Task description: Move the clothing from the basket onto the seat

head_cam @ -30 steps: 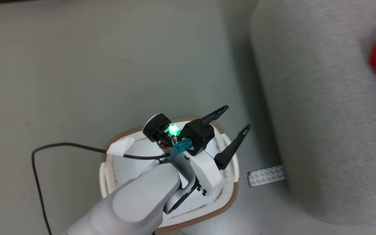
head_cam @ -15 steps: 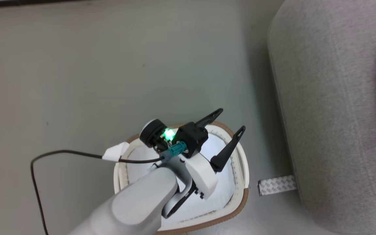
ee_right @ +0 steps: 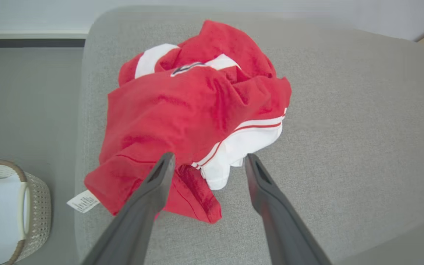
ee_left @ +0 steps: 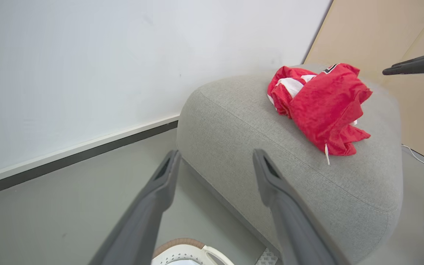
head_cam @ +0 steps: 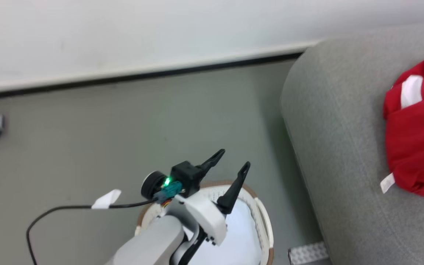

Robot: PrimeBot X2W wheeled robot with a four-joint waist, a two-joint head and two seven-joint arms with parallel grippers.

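Closest in the head view, the left gripper (head_cam: 235,157) hangs over the basket (head_cam: 265,224). Its two dark fingers are spread apart with nothing between them. A small green light (head_cam: 167,181) glows on its wrist, and a black cable (head_cam: 68,208) loops away over the grey floor (head_cam: 123,129). Inside the basket is a pale lining (head_cam: 241,235).

The left wrist view looks past the basket rim at its bottom edge and up to the seat (head_cam: 337,147), which stands just beside the basket. The clothing (head_cam: 414,147) lies in a red heap on top of the seat.

The right wrist view shows the heap much closer. The right gripper (ee_right: 209,155) is above it, fingers wide apart and holding nothing. I cannot tell if they touch the cloth. This view shows white stripes, a white piece at the near edge, and a small white label (ee_right: 83,201) sticking out toward the basket.

Farthest back, a white wall (head_cam: 160,33) with a dark strip along its bottom runs behind the floor and the seat.
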